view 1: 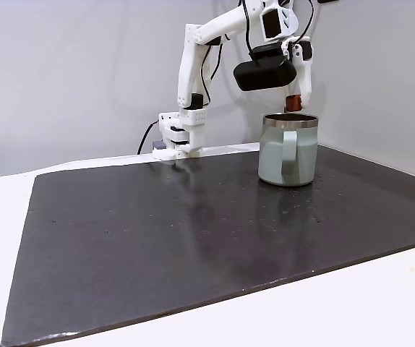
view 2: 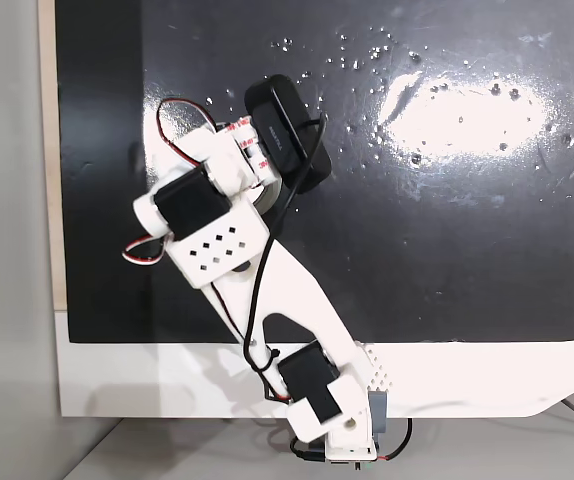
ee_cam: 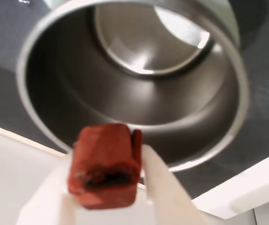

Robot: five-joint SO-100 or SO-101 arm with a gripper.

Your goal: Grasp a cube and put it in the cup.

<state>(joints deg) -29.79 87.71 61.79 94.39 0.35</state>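
Wrist view: the tool (ee_cam: 107,176), its two white fingers (ee_cam: 165,187) closed to the width of the cube (ee_cam: 105,164), grips that cube on opposite side faces, one finger at 3 o'clock and one at 9 o'clock. The reddish-brown cube looks small, light and stiff; its rough faces should resist slipping, and a dark chipped patch marks the lower face. A hold on flat opposing faces, as here, suits it best. At 12 o'clock beyond the cube gapes the steel-lined mouth of the mug (ee_cam: 139,89), its rim close behind the cube. Fixed side view: the cube (view 1: 293,102) hangs just above the mug (view 1: 288,150), near the far rim, not yet inside. The mug stands upright on the dark worktop (view 1: 193,238), handle toward the camera.
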